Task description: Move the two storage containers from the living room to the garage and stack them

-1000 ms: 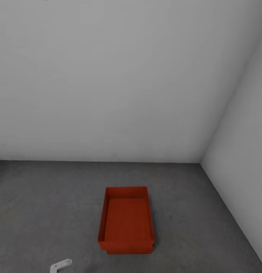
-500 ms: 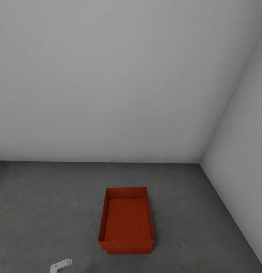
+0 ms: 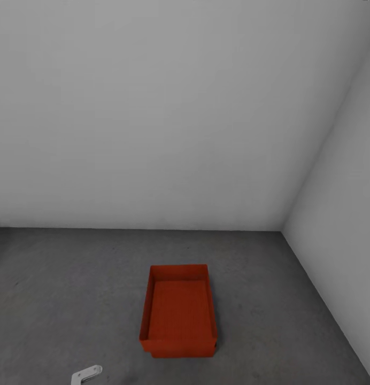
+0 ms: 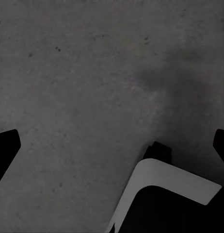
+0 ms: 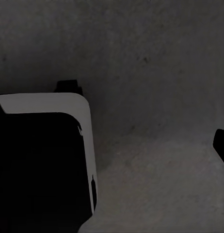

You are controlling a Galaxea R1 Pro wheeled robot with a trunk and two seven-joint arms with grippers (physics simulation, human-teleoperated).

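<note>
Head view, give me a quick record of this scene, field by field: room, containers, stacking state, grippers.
room: dark grey concrete floor, plain white walls, a corner at the right
containers: two red-orange storage containers, upper container sitting on lower container
stacking state: stacked on the floor, slightly offset
left gripper: fingertips far apart, empty
right gripper: one fingertip visible, state unclear

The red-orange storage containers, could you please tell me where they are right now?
In the head view, the red-orange rectangular stack sits on the dark grey concrete floor, low and centred, nearer the right white wall than the left.
</note>
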